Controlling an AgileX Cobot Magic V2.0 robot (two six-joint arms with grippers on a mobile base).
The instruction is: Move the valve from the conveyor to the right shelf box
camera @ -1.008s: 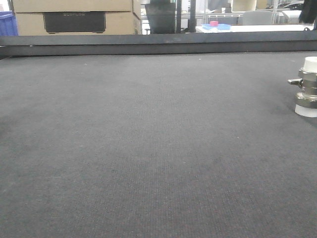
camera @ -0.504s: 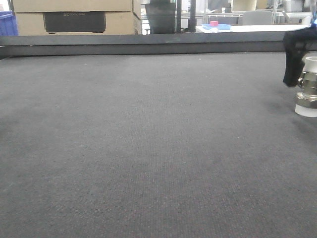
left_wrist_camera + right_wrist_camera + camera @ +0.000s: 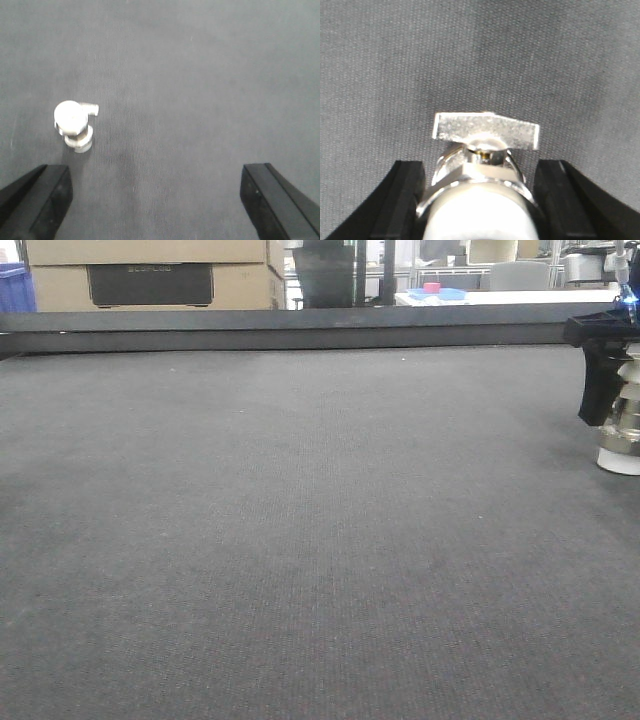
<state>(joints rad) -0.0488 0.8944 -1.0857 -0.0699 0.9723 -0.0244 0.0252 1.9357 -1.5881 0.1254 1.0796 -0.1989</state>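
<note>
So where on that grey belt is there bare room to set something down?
Nearly everywhere: the conveyor is bare from its raised back rim forward. Only the front view's right edge is crowded, where the right tool straddles the valve. The open left tool hangs above bare belt nearby.

The valve stands upright on the conveyor, far to the right, between the fingers of the right gripper. The rim runs behind the belt, with cardboard boxes beyond it at the left. The left gripper hangs above the belt, the valve ahead of one finger.
</note>
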